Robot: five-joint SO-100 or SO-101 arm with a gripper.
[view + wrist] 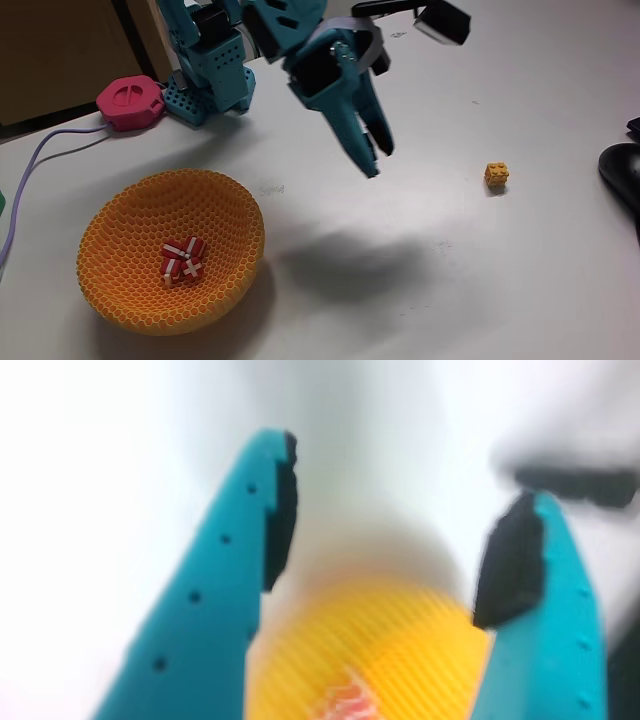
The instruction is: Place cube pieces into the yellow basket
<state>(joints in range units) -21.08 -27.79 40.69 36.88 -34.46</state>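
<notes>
inside the yellow basket point(110, 232), near the bottom of its honeycomb mesh wall, sit the red cubes point(183, 259) with white stripes, bunched together and touching; count is hard to read, looks like three or four. the wrist view shows the same basket point(400, 650) blurred below the fingers, with a red-and-white patch point(350, 700) at the frame's lower edge.

to the right of the basket, well apart from it, the yellow-orange studded cube point(496, 176) sits alone on the white table point(450, 290), untouched.

the teal gripper point(375, 155) hangs in the air between basket and studded cube, fingers pointing down. wrist view: jaws spread wide, nothing between the black pads point(283, 510). so empty and parted.

my read: the red ones are done and the studded cube is the one left. next move calls for a swing away from the basket toward that cube, descent with jaws straddling it, and a square grip since it's small.

behind the basket: pink hexagonal puck point(130, 101) with a lilac cable point(40, 150), beside the arm base point(205, 85). dark object point(622, 172) at the right edge.

no legible brand, label or writing anywhere.
</notes>
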